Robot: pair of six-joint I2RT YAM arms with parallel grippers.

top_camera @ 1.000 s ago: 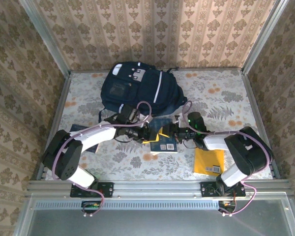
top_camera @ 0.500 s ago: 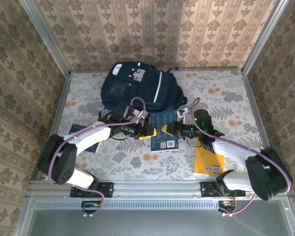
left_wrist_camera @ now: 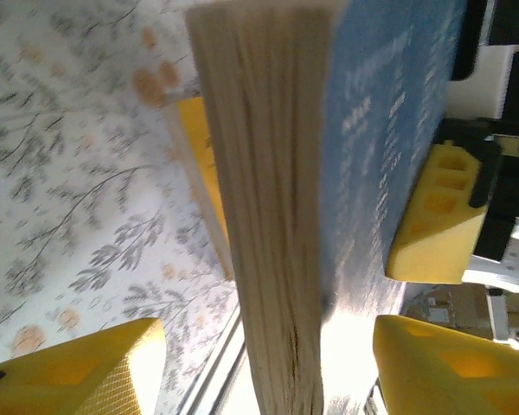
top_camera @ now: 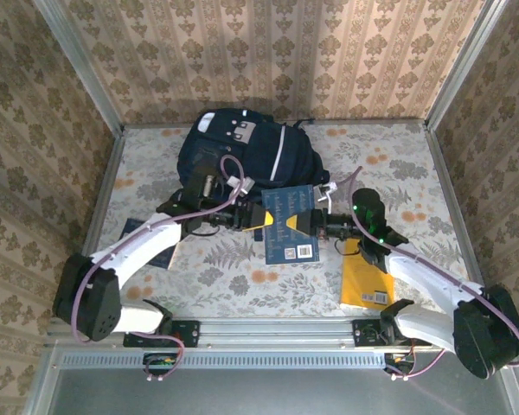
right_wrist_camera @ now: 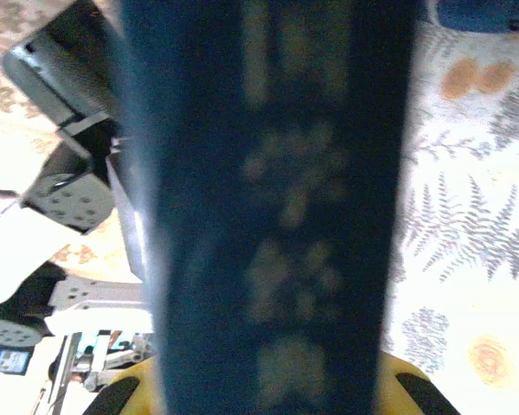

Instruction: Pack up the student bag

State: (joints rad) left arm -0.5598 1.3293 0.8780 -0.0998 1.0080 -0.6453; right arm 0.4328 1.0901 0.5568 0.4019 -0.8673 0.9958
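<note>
At the centre of the top view, the blue book (top_camera: 290,223) hangs above the bench (top_camera: 398,173), caught between the two arms. The right tool (top_camera: 320,226) is clamped on its spine side; in the left wrist view one of its yellow fingers (left_wrist_camera: 432,233) lies flat on the cover. The left tool (top_camera: 261,220) straddles the page edge with its fingers (left_wrist_camera: 86,370) apart and light showing on both sides, so it seems to carry no weight. The student bag (top_camera: 242,156) lies at upper centre near the back wall, its lower edge close to the book's top edge.

The step in hand looks like a handover or a shared carry toward the bag. To do it well, one tool should grip fully before the other lets go, so the book neither swings nor fans open. I cannot tell whether the bag's mouth is open or which way it faces, and that needs settling before the book goes forward.

Room is tight toward the top of the frame, where bag and wall close in, and both wrists crowd the book. Open bench lies at upper right and lower centre. A yellow book (top_camera: 366,284) lies at lower right beside the right arm, and a dark flat item (top_camera: 138,230) at left under the left arm. Both are well apart from the likely path to the bag.
</note>
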